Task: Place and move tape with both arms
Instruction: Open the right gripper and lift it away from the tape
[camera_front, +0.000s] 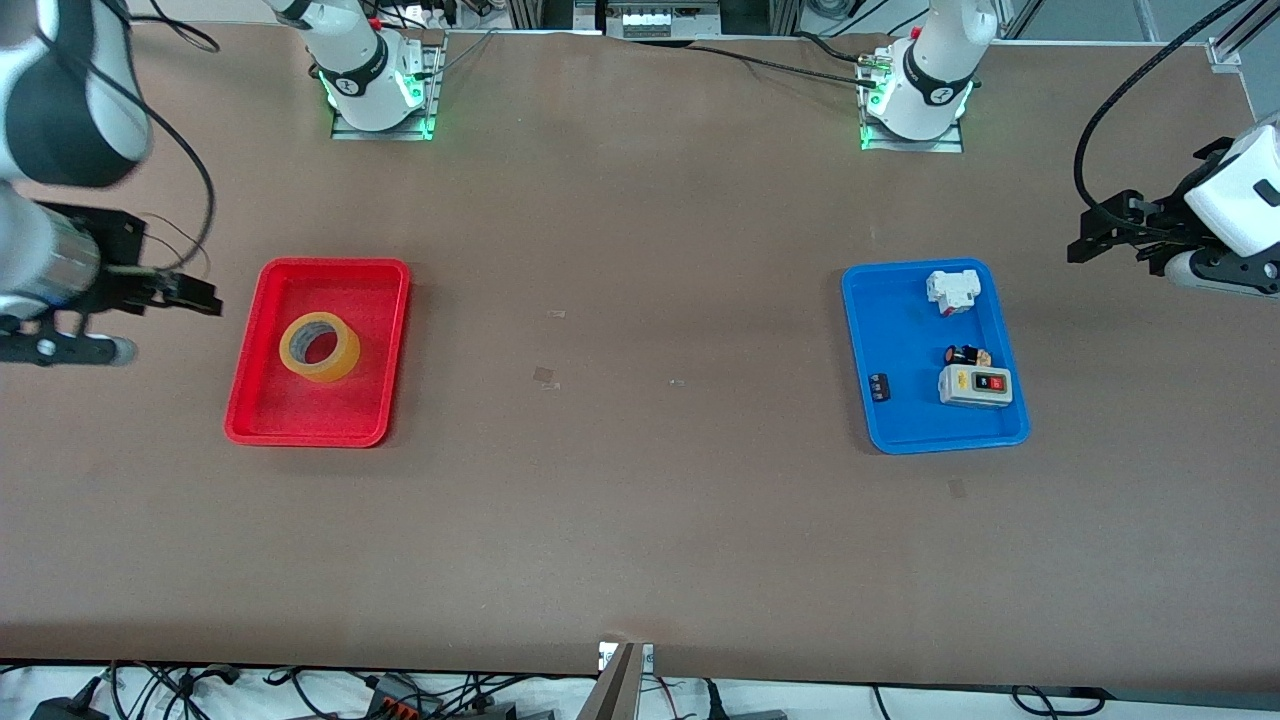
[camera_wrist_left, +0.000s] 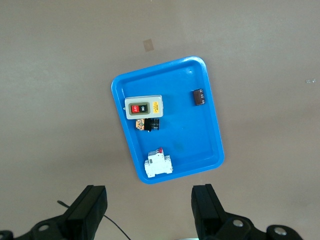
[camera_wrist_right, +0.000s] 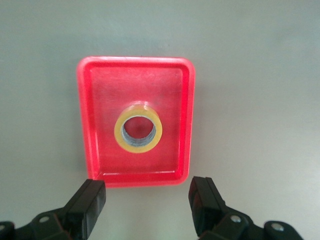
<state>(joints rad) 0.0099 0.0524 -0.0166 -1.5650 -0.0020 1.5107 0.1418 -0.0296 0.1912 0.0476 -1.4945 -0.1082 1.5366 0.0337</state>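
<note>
A wide brown tabletop (camera_front: 640, 500) is seen under even light, marked by a few small pale scuffs near its middle. Along its edge nearest the front camera, tangled black cables (camera_front: 300, 690) are laid over a pale floor (camera_front: 850, 700).

Glossy plastic red tray (camera_front: 246, 380), perhaps matt table (camera_front: 640, 520)

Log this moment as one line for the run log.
tape: flat in red tray | right tool: open, beside red tray | left tool: open, waiting beside blue tray
</note>
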